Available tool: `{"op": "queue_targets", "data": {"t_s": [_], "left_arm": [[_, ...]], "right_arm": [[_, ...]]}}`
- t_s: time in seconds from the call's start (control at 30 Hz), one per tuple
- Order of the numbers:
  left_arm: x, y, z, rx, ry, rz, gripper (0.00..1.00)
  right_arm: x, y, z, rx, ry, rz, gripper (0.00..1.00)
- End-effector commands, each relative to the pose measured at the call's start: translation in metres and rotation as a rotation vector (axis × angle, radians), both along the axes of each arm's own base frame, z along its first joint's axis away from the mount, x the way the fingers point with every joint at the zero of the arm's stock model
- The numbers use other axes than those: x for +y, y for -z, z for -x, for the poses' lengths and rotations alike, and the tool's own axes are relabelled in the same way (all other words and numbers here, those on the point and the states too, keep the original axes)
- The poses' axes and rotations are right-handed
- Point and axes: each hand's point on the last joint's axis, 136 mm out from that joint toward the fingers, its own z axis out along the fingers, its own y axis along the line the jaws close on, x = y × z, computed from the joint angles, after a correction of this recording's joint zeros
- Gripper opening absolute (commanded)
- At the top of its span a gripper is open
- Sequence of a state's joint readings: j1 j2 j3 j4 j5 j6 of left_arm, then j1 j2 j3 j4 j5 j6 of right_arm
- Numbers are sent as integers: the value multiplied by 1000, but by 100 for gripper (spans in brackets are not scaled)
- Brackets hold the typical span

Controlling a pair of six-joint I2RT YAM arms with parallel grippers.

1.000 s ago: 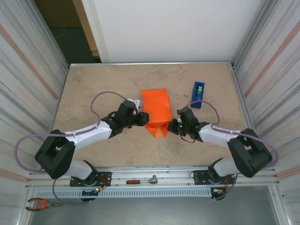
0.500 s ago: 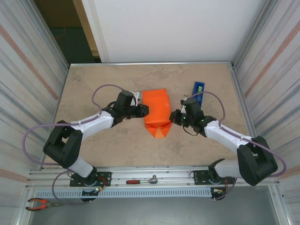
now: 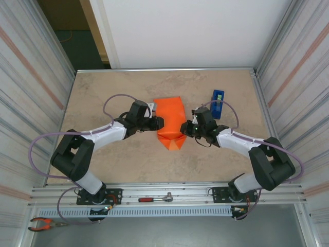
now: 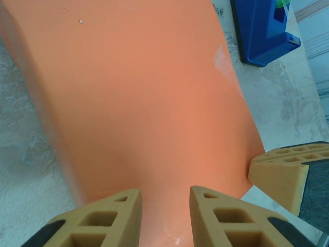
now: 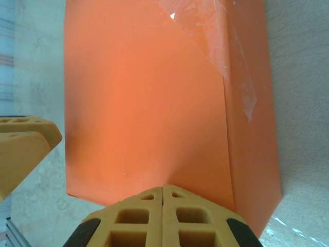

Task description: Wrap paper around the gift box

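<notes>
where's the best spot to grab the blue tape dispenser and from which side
Probably across its two long flat sides, coming down from above: the tape dispenser is narrow, so those faces fit between fingers, and the right gripper is nearest.

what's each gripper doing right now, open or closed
left gripper: slightly open, fingers apart over the paper, gripping nothing
right gripper: closed, nothing between its fingers
</notes>
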State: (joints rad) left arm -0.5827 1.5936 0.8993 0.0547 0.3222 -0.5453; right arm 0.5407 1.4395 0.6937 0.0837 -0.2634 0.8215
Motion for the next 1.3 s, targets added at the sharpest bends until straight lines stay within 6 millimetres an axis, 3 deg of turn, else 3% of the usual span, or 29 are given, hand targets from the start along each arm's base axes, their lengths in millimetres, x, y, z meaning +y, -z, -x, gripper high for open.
{"op": "queue_targets", "data": {"t_s": [0.0, 0.1, 0.17, 0.3, 0.37, 0.43, 0.67, 0.8, 1.03, 1.27], "left_arm": [[-3, -14, -1, -46, 22, 6, 31], [6, -27, -9, -92, -10, -18, 35], [17, -32, -17, -108, -48, -26, 44], [37, -37, -37, -100, -107, -8, 66], [43, -37, -46, -83, -117, 13, 74], [43, -34, -52, -53, -105, 29, 77], [32, -9, -53, 24, -65, 65, 79], [32, 7, -44, 55, -83, 94, 76], [30, 19, -19, 57, -101, 119, 72], [40, 19, -12, 36, -126, 87, 72]], "right_arm": [[-6, -7, -1, 6, 4, 8, 0], [-19, -25, -8, -26, 28, 5, 0], [-29, -35, -15, -38, 47, 5, 0], [-45, -44, -31, -23, 73, -3, 42], [-47, -44, -40, 4, 65, -22, 53], [-46, -39, -49, 34, 54, -30, 58], [-21, -17, -75, 123, -2, -65, 60], [-2, -6, -82, 158, -40, -81, 57], [30, -7, -82, 155, -110, -99, 46], [33, -15, -78, 138, -109, -102, 51]]}}
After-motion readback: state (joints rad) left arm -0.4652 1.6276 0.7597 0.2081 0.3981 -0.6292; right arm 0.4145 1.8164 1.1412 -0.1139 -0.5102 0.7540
